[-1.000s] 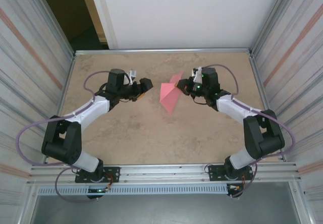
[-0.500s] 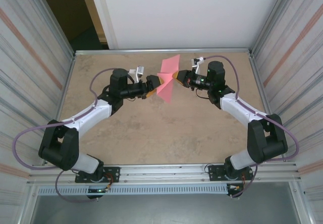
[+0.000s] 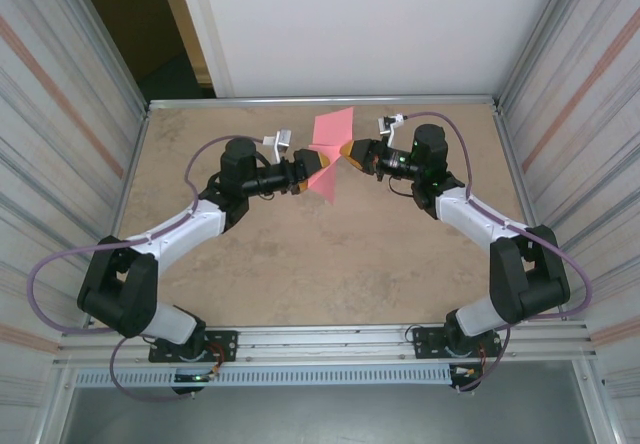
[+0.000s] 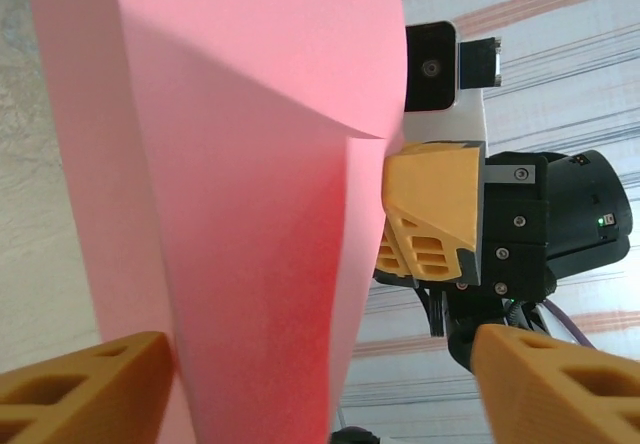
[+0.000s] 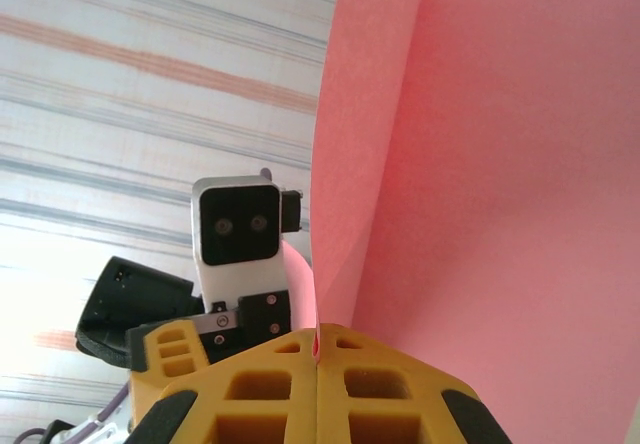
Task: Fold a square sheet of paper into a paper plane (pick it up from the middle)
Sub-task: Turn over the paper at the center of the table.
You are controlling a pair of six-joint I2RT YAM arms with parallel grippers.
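The pink-red sheet of paper [image 3: 334,127] hangs in the air over the far middle of the table, bent along a crease into two flaps. My right gripper [image 3: 345,151] is shut on its edge; in the right wrist view the paper [image 5: 500,164] rises out of the closed yellow fingertips [image 5: 316,349]. My left gripper [image 3: 306,171] faces it from the left and is open. In the left wrist view the sheet [image 4: 230,164] stands between the wide-apart fingers [image 4: 90,384], nearer the left one, and the left gripper [image 4: 322,364] is not pinching it.
The tan table [image 3: 300,264] is walled by striped, cloth-like sheets [image 3: 60,144] on both sides and a white board [image 3: 380,24] at the back. A metal rail [image 3: 330,339] with both arm bases runs along the near edge.
The right gripper has carried the paper up and toward the far edge. The left gripper has swung right until its open fingers straddle the sheet's lower part.
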